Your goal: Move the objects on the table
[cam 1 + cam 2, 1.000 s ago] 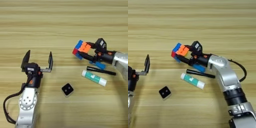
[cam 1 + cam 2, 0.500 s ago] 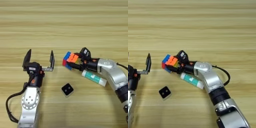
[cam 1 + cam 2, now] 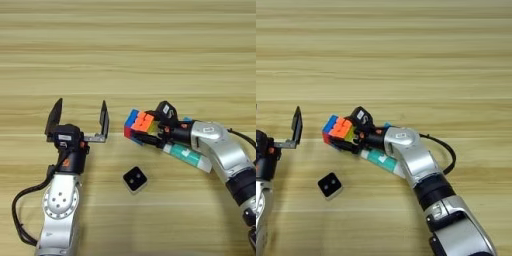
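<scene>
The right gripper (image 3: 150,131) reaches in from the right side of the wooden table (image 3: 125,50), its silver forearm bent so that the black fingers point toward the robot's left. Those fingers are letting go of the multicoloured puzzle cube (image 3: 138,126), whose blue, orange and red tiles show on the side away from the wrist; one finger lies over the top of the cube and the other under its near edge. Whether the cube rests on the wood or is lifted just clear of it cannot be told. Directly under the right forearm lies the white-and-teal glue-stick tube (image 3: 189,156), slanting down toward the right, partly covered by the arm. The small black white-edged cube (image 3: 135,179) sits alone on the table nearer the robot, below and slightly left of the puzzle cube and apart from both arms. The left gripper (image 3: 79,116) stands on the left side of the table, its two black fingers spread wide apart and pointing away from the robot, holding nothing; its right finger is just beside the puzzle cube but does not touch it.
</scene>
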